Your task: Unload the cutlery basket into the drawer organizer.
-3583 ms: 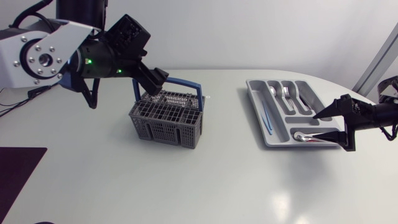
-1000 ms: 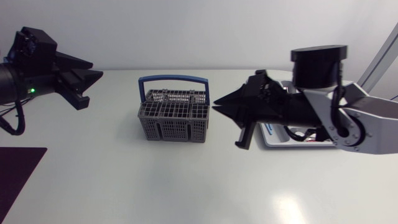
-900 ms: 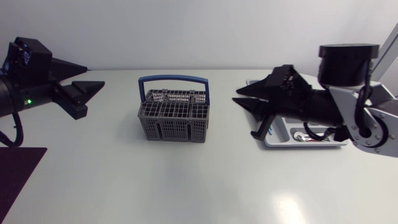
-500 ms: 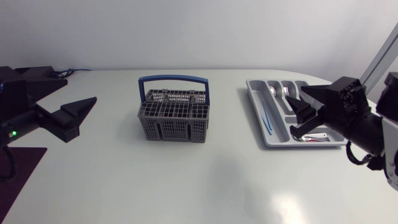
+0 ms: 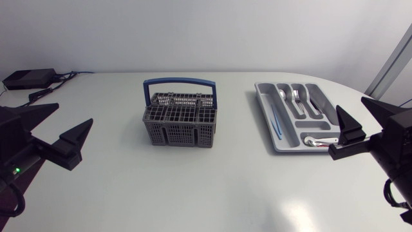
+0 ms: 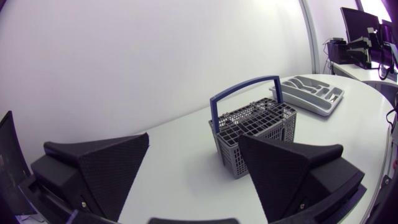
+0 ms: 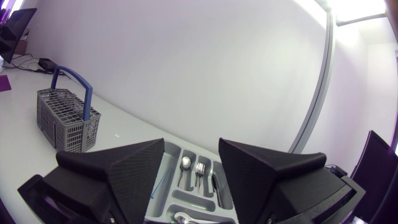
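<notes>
Having pulled back sideways, left hand [image 5: 74,115] and right hand [image 5: 349,104] gape empty, flanking basket [image 5: 180,120] and organizer [image 5: 265,111].

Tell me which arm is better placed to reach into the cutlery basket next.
Left, most likely. The left end effector is open, empty, and faces the cutlery basket. The right end effector, also open, sits by the drawer organizer, farther from the basket.

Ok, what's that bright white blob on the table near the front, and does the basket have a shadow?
Head view: the blob is only light glaring off the shiny table, not an object; the basket drops a soft, faint shadow on its left side. Left wrist view: any shadow by the basket is too faint to tell.
</notes>
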You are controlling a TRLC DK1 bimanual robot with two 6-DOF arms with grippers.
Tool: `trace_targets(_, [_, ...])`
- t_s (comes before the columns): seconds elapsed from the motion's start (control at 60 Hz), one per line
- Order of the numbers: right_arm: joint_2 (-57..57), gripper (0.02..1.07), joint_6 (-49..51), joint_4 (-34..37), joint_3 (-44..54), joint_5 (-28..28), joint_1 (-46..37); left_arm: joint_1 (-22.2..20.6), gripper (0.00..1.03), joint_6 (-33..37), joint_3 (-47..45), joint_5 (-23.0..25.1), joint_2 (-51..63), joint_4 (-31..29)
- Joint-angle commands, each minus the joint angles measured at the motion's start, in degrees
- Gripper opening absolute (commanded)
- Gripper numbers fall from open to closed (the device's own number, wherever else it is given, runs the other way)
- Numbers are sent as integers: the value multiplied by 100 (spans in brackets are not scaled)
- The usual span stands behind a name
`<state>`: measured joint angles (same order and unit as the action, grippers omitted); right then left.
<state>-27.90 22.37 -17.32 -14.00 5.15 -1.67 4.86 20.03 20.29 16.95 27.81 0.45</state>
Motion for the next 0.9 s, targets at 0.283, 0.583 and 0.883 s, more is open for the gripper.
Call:
trace_targets(0.283, [1083,74,-940,661,612,-221,36,-161,100,-853,-837,-634,-1090,44])
trace_targets(0.583, [1963,79,-1608,1213,1018,-372,104,-329,100,-1446,-1452,-1181,-1962,-2])
trace_targets(0.883, [2790,87,-2237,1732,1400,-515,167,-486,100,-2003,-2029,-1695,-2781,-45])
